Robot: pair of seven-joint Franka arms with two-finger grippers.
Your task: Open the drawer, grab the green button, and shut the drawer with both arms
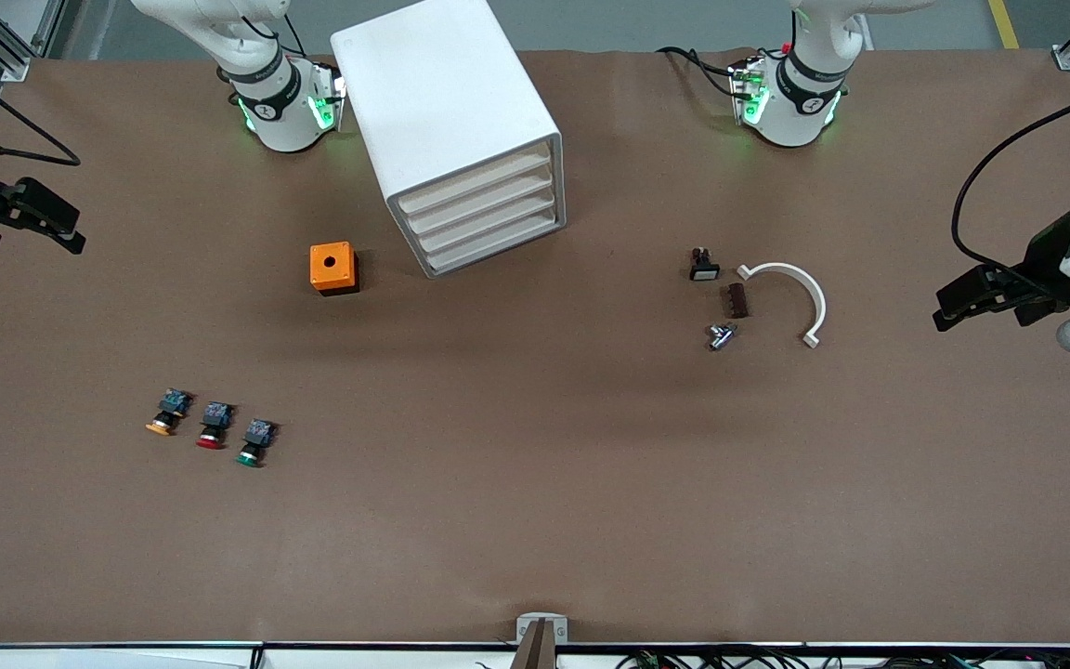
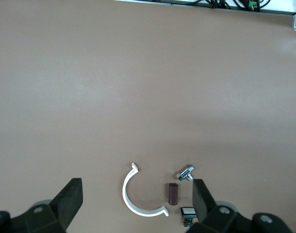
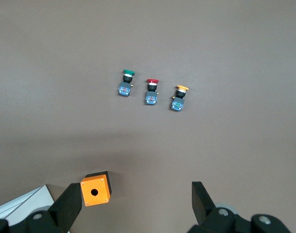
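Note:
The white cabinet (image 1: 447, 102) stands between the arm bases; its four drawers (image 1: 484, 214) are all shut. The green-capped button (image 1: 254, 444) lies on the table toward the right arm's end, nearer the front camera than the cabinet, in a row with a red-capped button (image 1: 212, 427) and a yellow-capped button (image 1: 166, 414). It also shows in the right wrist view (image 3: 127, 81). My right gripper (image 1: 52, 223) (image 3: 135, 194) is open and empty, up over the right arm's end of the table. My left gripper (image 1: 972, 302) (image 2: 136, 189) is open and empty, up over the left arm's end.
An orange box (image 1: 332, 268) with a round hole sits beside the cabinet. Toward the left arm's end lie a white curved clamp (image 1: 800, 293), a brown cylinder (image 1: 737, 300), a metal fitting (image 1: 721, 336) and a small white-capped switch (image 1: 704, 266).

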